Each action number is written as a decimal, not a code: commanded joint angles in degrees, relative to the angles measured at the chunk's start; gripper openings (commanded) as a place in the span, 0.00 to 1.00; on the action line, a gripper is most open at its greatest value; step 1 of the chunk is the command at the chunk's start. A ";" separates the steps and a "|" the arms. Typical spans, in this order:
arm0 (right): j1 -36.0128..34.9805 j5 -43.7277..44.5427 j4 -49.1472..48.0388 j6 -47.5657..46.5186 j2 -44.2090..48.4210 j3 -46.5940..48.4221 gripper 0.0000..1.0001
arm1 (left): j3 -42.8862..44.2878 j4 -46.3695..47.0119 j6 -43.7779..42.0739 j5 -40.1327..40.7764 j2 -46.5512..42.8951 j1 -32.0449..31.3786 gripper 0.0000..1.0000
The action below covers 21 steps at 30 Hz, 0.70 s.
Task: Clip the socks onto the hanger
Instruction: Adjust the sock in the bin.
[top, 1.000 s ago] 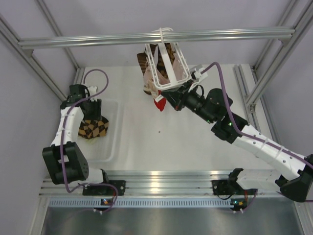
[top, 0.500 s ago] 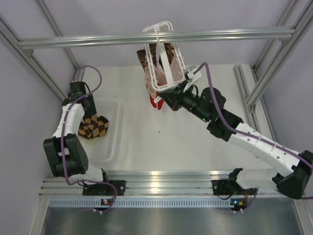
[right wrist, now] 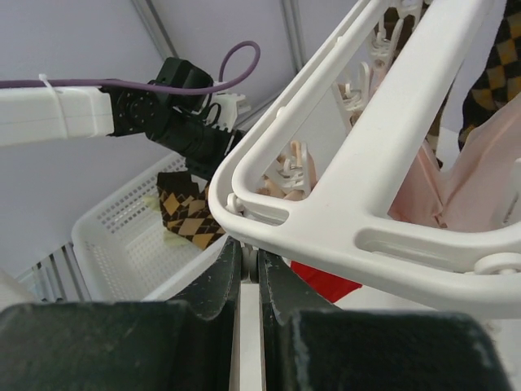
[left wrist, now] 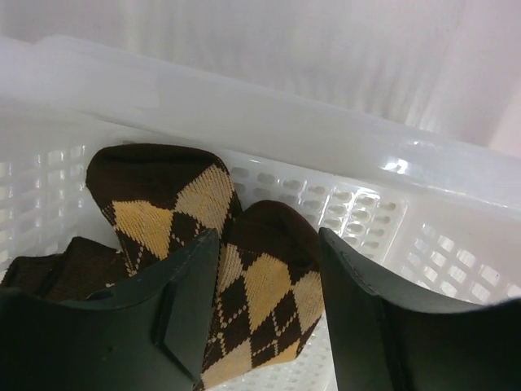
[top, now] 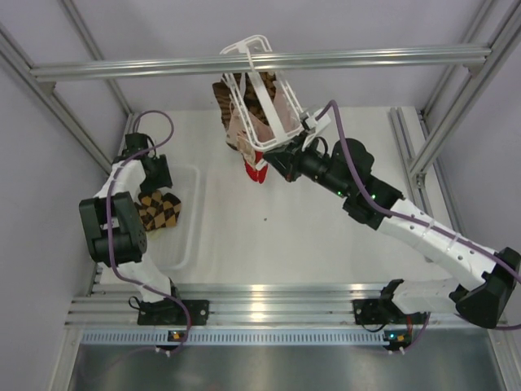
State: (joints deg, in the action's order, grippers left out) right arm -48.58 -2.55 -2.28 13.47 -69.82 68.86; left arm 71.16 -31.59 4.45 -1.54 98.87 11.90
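Task partly done. Checked sock [top: 220, 94] already hung on hanger [right wrist: 366, 204], itself hooked over rail [top: 366, 59]. Hanger edge pinched by closed right fingers [right wrist: 216, 285]. Rest of socks [left wrist: 260, 285] left in basket [left wrist: 423, 236]; left fingers [left wrist: 191, 301] held apart above them, nothing gripped.

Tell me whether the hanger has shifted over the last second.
Yes. The hanger has swung left along the overhead aluminium bar; its hook end now sits further left on that bar than before.
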 commanded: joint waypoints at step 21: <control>5.77 -1.85 2.11 -2.05 -2.07 6.55 0.00 | 2.85 1.53 -5.85 3.48 8.63 0.49 0.23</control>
State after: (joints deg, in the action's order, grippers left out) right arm -44.42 -6.35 2.46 12.56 -71.92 71.81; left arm 74.26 -30.59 -0.34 3.42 108.12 12.03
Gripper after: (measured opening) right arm 0.049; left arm 0.261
